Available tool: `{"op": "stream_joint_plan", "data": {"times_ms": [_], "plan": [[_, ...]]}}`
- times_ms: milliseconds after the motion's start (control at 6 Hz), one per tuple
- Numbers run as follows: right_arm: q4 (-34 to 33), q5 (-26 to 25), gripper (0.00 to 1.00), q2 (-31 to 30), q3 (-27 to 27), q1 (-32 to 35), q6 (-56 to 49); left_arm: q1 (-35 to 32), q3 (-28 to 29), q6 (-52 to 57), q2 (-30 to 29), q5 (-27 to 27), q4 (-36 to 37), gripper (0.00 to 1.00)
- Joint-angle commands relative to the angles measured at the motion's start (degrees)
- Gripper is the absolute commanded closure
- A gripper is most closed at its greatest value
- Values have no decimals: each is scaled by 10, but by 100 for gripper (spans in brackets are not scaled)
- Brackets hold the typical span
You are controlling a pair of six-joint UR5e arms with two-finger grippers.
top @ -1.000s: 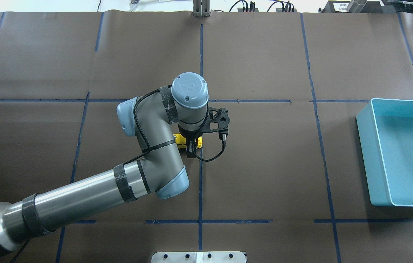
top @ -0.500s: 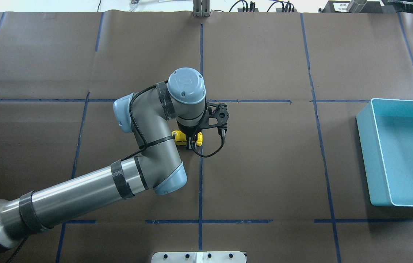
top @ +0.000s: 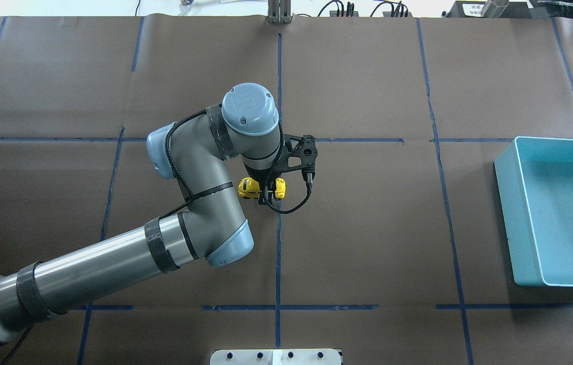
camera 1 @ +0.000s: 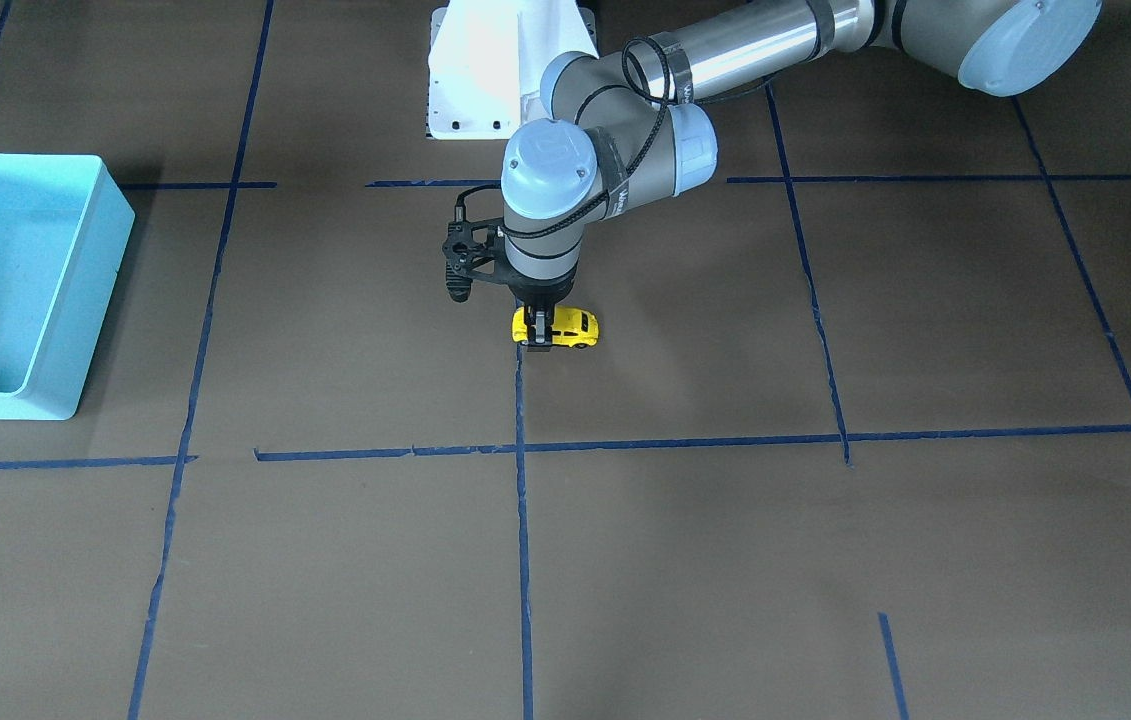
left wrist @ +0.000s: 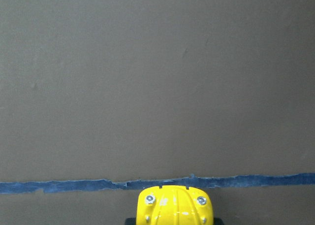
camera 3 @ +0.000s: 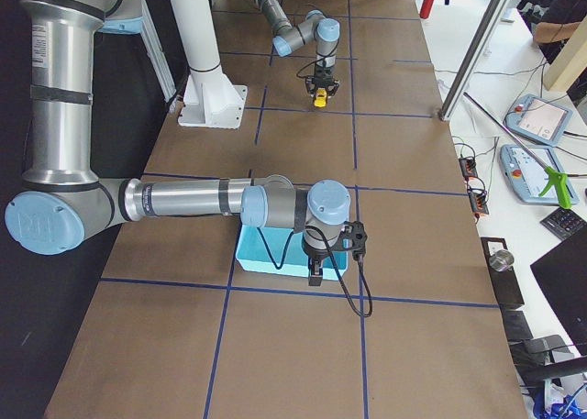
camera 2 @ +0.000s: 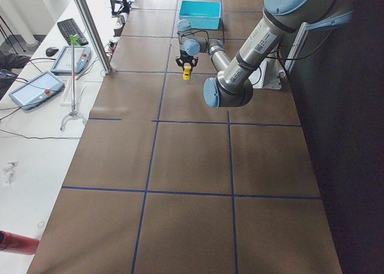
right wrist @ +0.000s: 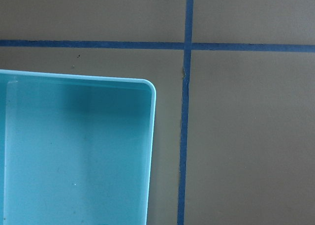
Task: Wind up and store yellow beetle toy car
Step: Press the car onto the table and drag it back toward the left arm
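Brown paper covers the surface (top: 367, 228), ruled into large squares by blue tape lines (top: 278, 253). Near its middle the left arm (top: 114, 263) reaches in with the wrist pointing straight down, and the left jaws are closed narrow across the yellow beetle toy car (camera 1: 575, 326), one finger on each flank of its body, so that the car's two ends stick out on either side of them. The car is held a little off the paper, over a single tape line, short of the crossing. From the left wrist camera one rounded yellow end of the car (left wrist: 174, 205) shows directly below the jaws, with a strip of tape just past it. A black cable (top: 296, 205) loops from the wrist close beside the left jaws. The light blue bin (top: 506, 203) stands well apart from the left jaws, out toward the robot's right. The right arm (camera 3: 183, 199) holds the right jaws above a corner of that bin (right wrist: 150, 136); how wide they stand cannot be told.
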Motion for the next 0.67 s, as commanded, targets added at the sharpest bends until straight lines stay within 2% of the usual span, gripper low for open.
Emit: {"op": "stream_joint_plan", "data": {"times_ms": [0, 167, 500], "plan": [[0, 0, 0, 0, -1, 0, 0, -1, -1, -46, 38, -1, -103, 100], [0, 0, 0, 0, -1, 0, 0, -1, -1, -50, 51, -1, -130, 100], [0, 0, 0, 0, -1, 0, 1, -3, 0, -49, 54, -1, -134, 100]]}}
